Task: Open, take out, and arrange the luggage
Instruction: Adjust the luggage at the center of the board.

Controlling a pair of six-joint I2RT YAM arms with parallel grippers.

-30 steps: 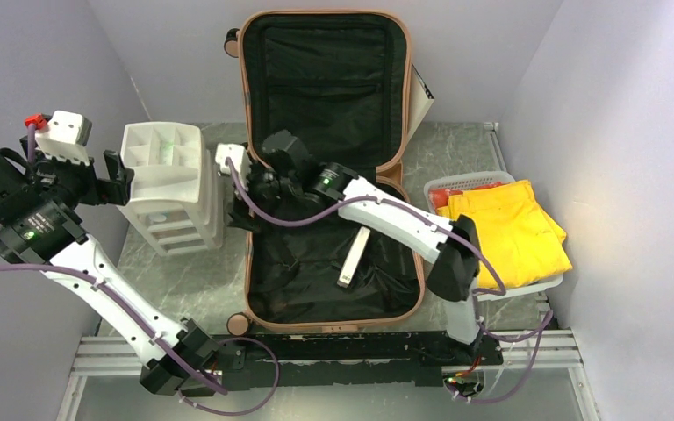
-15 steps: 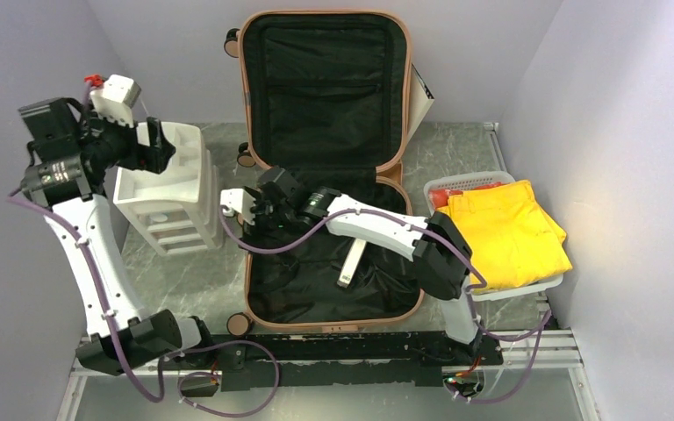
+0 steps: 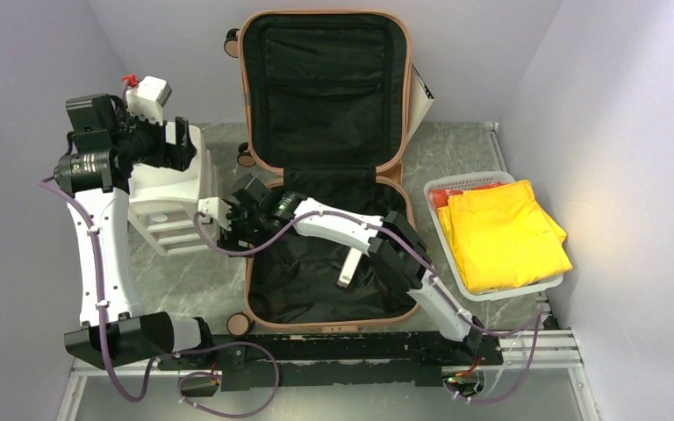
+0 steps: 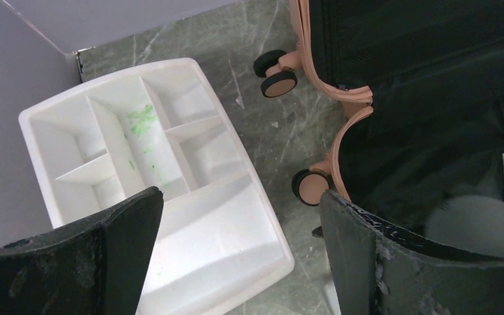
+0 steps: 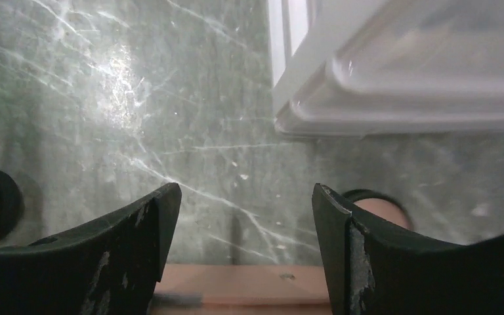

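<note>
The salmon-pink luggage (image 3: pixel 246 263) lies open, its lid (image 3: pixel 326 83) upright against the back wall and the black-lined lower half flat on the table. A slim white box (image 3: pixel 352 257) lies in the lower half. My right gripper (image 3: pixel 228 221) is open and empty over the luggage's left rim; in the right wrist view (image 5: pixel 246 193) the pink rim (image 5: pixel 236 282) sits just below the jaws. My left gripper (image 3: pixel 180 145) is open and empty, held high over the white organizer. The left wrist view (image 4: pixel 239 197) shows the luggage wheels (image 4: pixel 279 82).
A white compartmented drawer organizer (image 3: pixel 167 189) stands left of the luggage, close to both grippers; it also shows in the left wrist view (image 4: pixel 151 164) and the right wrist view (image 5: pixel 400 65). A white basket (image 3: pixel 456 182) with folded yellow cloth (image 3: pixel 505 232) sits at the right.
My left arm has swung to the right, above the organizer. My right gripper has moved down and nearer, at the luggage's left rim.
</note>
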